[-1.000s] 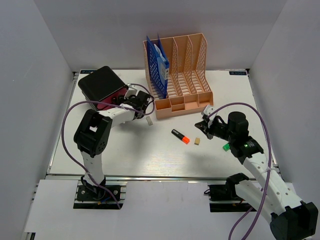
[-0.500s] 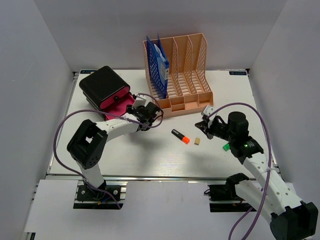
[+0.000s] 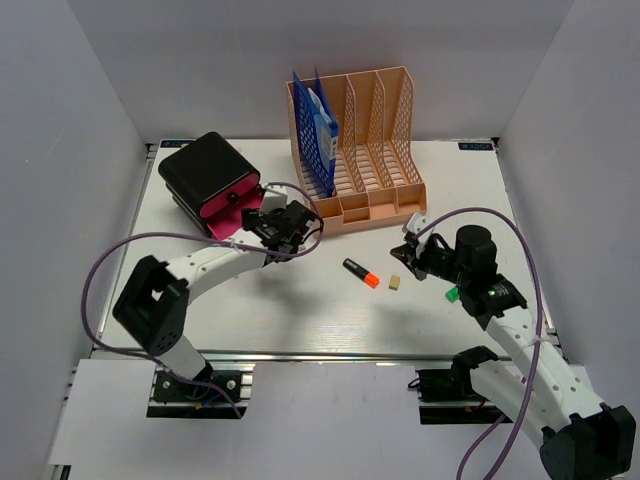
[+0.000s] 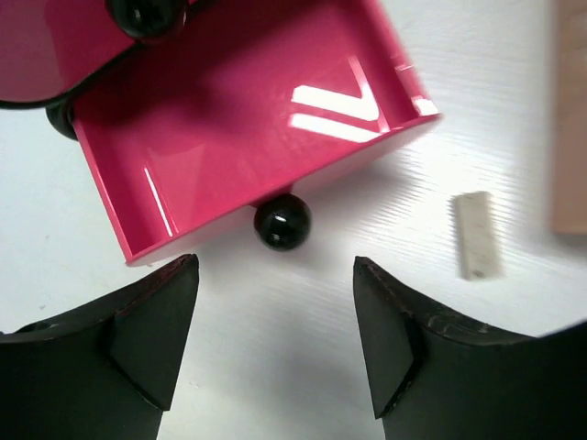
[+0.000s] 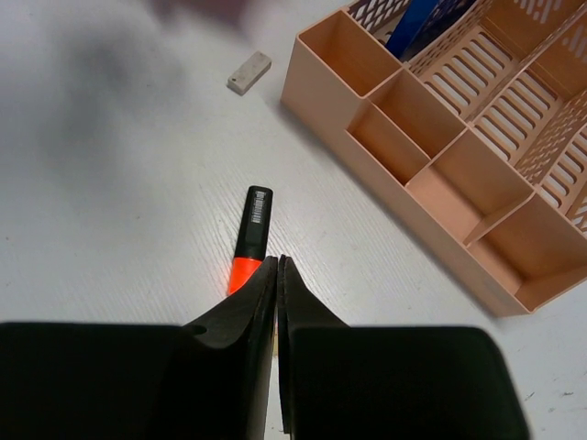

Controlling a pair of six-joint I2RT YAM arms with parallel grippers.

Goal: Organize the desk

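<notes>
The desk (image 3: pixel 250 310) is a white tabletop. A black box (image 3: pixel 205 168) stands at its back left with its pink drawer (image 3: pixel 240 210) pulled out. My left gripper (image 3: pixel 275 222) is open and empty, just in front of the drawer. In the left wrist view the drawer (image 4: pixel 248 119) and its black knob (image 4: pixel 282 223) lie just beyond my open left gripper (image 4: pixel 275 339), apart from the fingers. My right gripper (image 3: pixel 410 250) is shut and empty above the table; in the right wrist view its tips (image 5: pixel 278 263) hang over a black and orange highlighter (image 5: pixel 249 234).
A peach mesh file rack (image 3: pixel 365 150) with blue folders (image 3: pixel 318 125) stands at the back. The highlighter (image 3: pixel 361 272) and a small beige eraser (image 3: pixel 395 283) lie mid-table. A green item (image 3: pixel 452 294) lies under the right arm. Another eraser (image 4: pixel 479 234) lies near the drawer.
My left gripper has moved right and back from the black box, and the pink drawer now stands further out. The right arm has not moved.
</notes>
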